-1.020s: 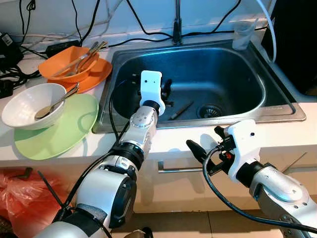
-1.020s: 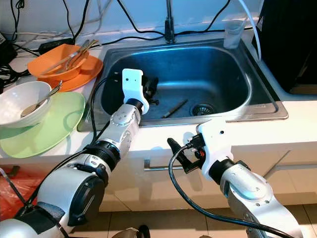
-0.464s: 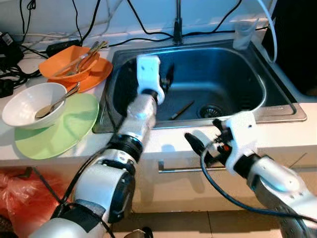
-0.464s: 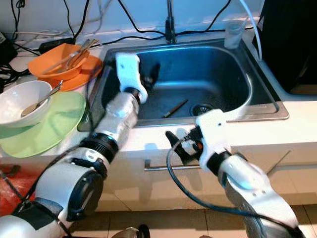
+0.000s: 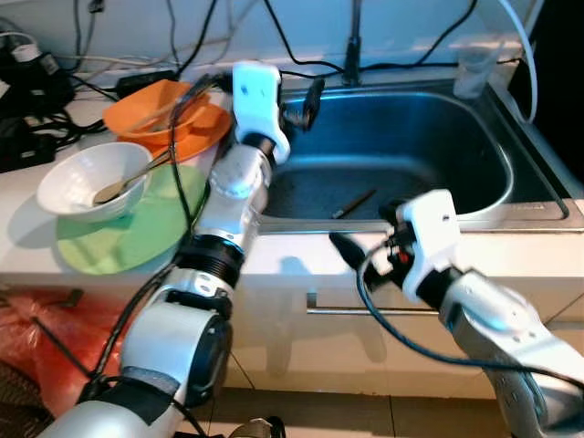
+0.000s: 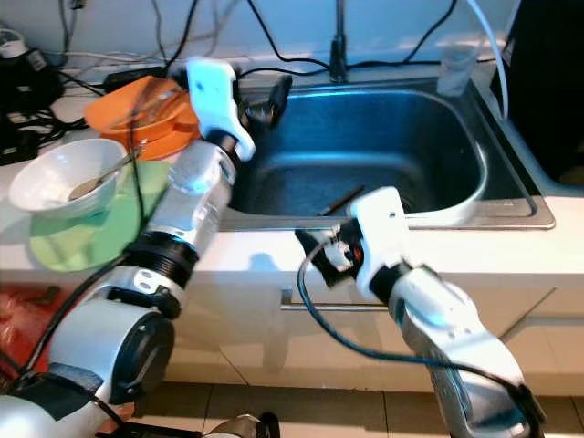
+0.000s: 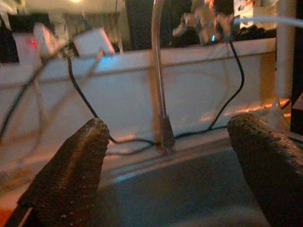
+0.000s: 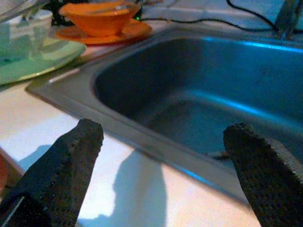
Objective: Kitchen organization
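Head views: dirty dishes sit stacked left of the sink point(image 5: 511, 196), likely awaiting washing: an orange bowl point(image 5: 151, 108) on its plate, and a white bowl point(image 5: 87, 178) with spoon on a green plate point(image 5: 137, 233). A thin utensil point(image 5: 354, 203) lies in the basin.

Left wrist view: the left gripper point(image 7: 165, 156), fingers wide and empty, faces the faucet point(image 7: 158, 71).

Right wrist view: the right gripper point(image 8: 161, 165), also wide, hovers over the near counter edge.

No readable writing.

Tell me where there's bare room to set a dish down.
Sink basin is mostly bare, just one utensil near the drain. The counter strip along the sink's front edge is free. Left is crowded: green plate, white bowl, orange dishes, cables.
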Available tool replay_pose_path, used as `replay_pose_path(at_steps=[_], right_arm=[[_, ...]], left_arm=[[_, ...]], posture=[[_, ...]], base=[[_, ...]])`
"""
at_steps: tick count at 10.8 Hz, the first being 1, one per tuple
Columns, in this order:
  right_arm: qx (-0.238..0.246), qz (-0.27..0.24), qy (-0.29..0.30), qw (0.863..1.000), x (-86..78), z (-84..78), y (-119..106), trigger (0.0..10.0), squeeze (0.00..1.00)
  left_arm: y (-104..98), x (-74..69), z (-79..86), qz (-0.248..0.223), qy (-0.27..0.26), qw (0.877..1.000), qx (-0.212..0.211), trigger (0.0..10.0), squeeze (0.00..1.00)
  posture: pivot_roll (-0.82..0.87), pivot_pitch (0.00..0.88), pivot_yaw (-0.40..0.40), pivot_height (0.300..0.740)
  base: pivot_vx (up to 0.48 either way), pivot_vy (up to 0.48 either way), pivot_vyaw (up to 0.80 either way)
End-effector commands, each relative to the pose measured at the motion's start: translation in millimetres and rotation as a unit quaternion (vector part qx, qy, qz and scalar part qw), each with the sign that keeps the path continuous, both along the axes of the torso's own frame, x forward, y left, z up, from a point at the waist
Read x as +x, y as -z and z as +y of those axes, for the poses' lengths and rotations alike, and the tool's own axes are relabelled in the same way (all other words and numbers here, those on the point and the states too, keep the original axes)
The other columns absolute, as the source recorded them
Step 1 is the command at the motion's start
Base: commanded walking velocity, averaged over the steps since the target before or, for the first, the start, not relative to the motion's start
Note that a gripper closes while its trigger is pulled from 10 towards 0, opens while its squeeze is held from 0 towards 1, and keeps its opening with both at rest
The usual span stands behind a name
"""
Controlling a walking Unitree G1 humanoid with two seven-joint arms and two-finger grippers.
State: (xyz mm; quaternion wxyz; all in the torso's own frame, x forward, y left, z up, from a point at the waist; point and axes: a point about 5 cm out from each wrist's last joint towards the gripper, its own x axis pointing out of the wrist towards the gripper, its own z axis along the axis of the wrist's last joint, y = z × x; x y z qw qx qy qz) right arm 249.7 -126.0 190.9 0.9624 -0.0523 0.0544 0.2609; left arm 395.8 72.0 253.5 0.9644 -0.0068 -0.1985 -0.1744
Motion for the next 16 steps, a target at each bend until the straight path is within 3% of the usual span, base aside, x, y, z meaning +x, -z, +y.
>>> replay_pose_path(at_steps=[1, 3, 6, 7, 8, 11, 16], right_arm=[[0.000, -0.007, -0.009, 1.000, 2.2, 2.7, -1.0, 10.0, 0.00], [0.007, -0.015, -0.004, 1.000, 7.7, 1.4, -2.4, 10.0, 0.00], [0.012, -0.021, -0.013, 1.000, 11.6, 4.7, -1.8, 10.0, 0.00], [0.011, -0.022, -0.014, 1.000, 12.2, 4.8, -1.9, 10.0, 0.00], [0.011, -0.024, -0.016, 1.000, 12.3, 5.1, -2.0, 10.0, 0.00], [0.011, -0.026, -0.016, 0.999, 13.3, 3.7, -1.7, 10.0, 0.00], [0.015, -0.028, -0.021, 0.999, 14.6, 7.8, -0.1, 10.0, 0.00]], left_arm=[[-2.8, -1.3, 5.5, -0.012, -0.005, 1.000, 0.024, 10.0, 1.00], [-15.7, -2.8, 20.2, -0.042, -0.052, 0.997, 0.050, 10.0, 1.00], [-18.4, -3.3, 36.1, -0.054, -0.120, 0.988, 0.086, 10.0, 1.00], [-19.9, -3.1, 41.4, -0.060, -0.144, 0.982, 0.105, 10.0, 0.69], [-21.2, -2.9, 48.2, -0.065, -0.168, 0.975, 0.131, 10.0, 0.00], [-23.2, -4.0, 70.6, -0.067, -0.207, 0.960, 0.177, 10.0, 0.00], [-15.4, -11.3, 78.6, -0.066, -0.215, 0.954, 0.197, 10.0, 0.00]], posture=[[-0.03, 0.022, 0.114, 0.740], [-0.02, 0.017, 0.107, 0.740], [0.00, 0.003, 0.099, 0.740], [0.00, 0.004, 0.097, 0.740], [-0.01, 0.004, 0.093, 0.740], [0.01, 0.007, 0.089, 0.740], [0.02, 0.005, 0.095, 0.740]], base=[[0.000, 0.000, 0.00], [0.000, 0.000, 0.00], [0.000, 0.000, 0.00], [0.000, 0.000, 0.00], [0.000, 0.000, 0.00], [0.000, 0.000, 0.00], [0.000, 0.000, 0.00]])
